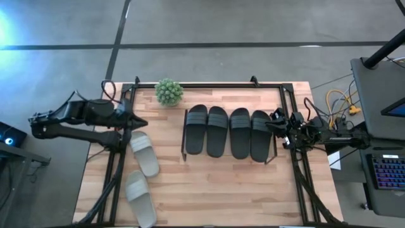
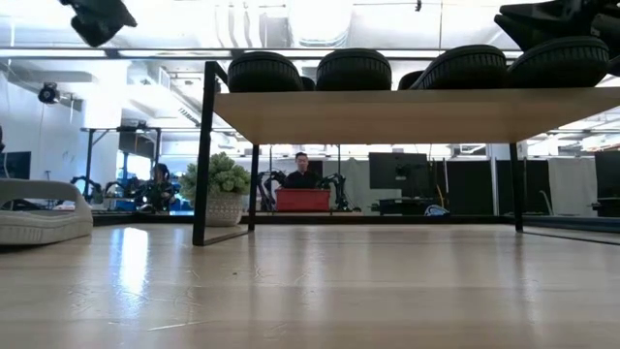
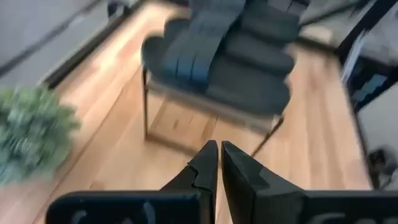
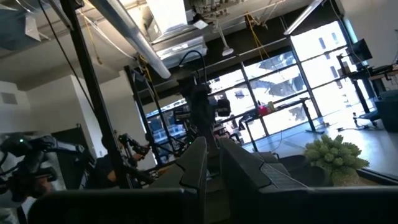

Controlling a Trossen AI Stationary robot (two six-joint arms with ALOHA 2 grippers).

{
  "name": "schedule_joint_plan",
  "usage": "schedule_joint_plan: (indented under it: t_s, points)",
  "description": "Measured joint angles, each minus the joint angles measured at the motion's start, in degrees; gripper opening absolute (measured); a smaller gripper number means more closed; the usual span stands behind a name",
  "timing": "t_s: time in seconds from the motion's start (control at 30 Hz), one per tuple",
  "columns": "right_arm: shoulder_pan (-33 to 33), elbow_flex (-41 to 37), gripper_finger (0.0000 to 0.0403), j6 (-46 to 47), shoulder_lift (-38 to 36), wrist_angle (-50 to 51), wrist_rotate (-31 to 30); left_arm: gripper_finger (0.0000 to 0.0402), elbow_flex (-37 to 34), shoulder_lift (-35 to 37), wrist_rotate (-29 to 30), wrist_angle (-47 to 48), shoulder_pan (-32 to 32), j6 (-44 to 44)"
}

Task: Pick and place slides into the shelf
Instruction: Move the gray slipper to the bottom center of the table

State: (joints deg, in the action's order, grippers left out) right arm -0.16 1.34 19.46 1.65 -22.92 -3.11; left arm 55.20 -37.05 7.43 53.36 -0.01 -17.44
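Note:
Four black slides [image 1: 229, 132] lie side by side on the shelf's pale top board [image 2: 407, 116], soles down. The left wrist view shows them from the side [image 3: 224, 62]. Two pale slides rest on the table at its left side, one [image 1: 145, 154] nearer the shelf and one [image 1: 140, 197] by the near edge. My left gripper [image 1: 140, 123] hovers shut and empty over the table's left side, above the nearer pale slide's toe end [image 3: 219, 155]. My right gripper [image 1: 276, 124] is shut at the outer edge of the rightmost black slide [image 1: 261, 135]. My right gripper comes level from the table's right, at the outer edge of the rightmost black slide [image 2: 572, 58]. Whether it touches the slide cannot be told.
A small potted green plant [image 1: 169, 92] stands at the far edge, left of the shelf. A black rail frame [image 1: 288, 101] runs around the table. Bare wood lies in front of the shelf [image 1: 221, 190]. People sit in the room beyond [image 2: 302, 170].

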Motion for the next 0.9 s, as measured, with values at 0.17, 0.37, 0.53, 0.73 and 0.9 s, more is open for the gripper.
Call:
schedule_joint_plan:
  t_s: [0.17,0.37,0.53,0.73,0.9]
  points:
    - [0.0,0.0,0.0038,0.0,0.0,0.0,0.0,0.0006,4.7,-5.2,1.1,12.4,-0.1,-0.2]
    - [0.0,0.0,0.0038,0.0,0.0,0.0,0.0,0.0006,11.0,-13.4,4.3,17.8,-3.6,-0.3]
    - [0.0,0.0,0.0038,0.0,0.0,0.0,0.0,0.0006,18.0,-22.4,8.2,22.6,-10.0,-0.2]
    - [0.0,0.0,0.0038,0.0,0.0,0.0,0.0,0.0006,24.6,-31.1,9.7,31.9,-18.1,-3.4]
    - [0.0,0.0,0.0038,0.0,0.0,0.0,0.0,0.0002,26.4,-34.8,8.6,36.9,-22.9,-17.1]
